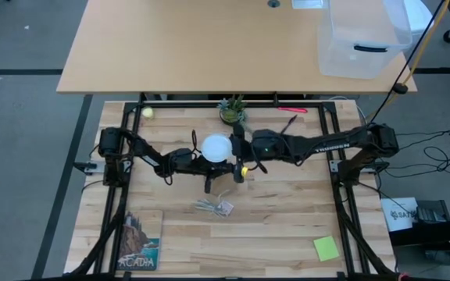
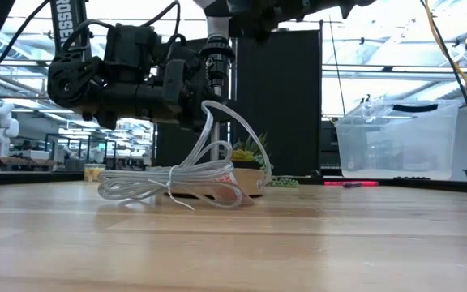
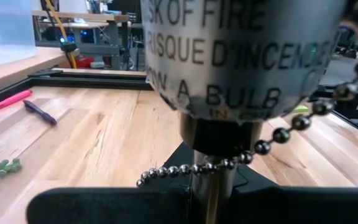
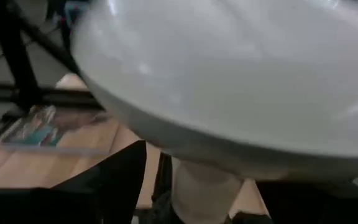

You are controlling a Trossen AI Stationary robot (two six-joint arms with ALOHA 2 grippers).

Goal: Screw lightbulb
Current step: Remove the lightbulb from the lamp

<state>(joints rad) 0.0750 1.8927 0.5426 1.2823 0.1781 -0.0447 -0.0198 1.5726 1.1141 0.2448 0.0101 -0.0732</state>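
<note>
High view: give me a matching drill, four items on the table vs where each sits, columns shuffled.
Things:
1. lightbulb
2. green sticky note
3. Acadia book
4. small potted plant

Places:
A. near edge of the table, on the right arm's side
B. at the far edge, near the middle
C. mid-table, between the left gripper and the right gripper
D. near edge of the table, on the left arm's side

Pairs: 1-C, 2-A, 3-D, 4-B
</note>
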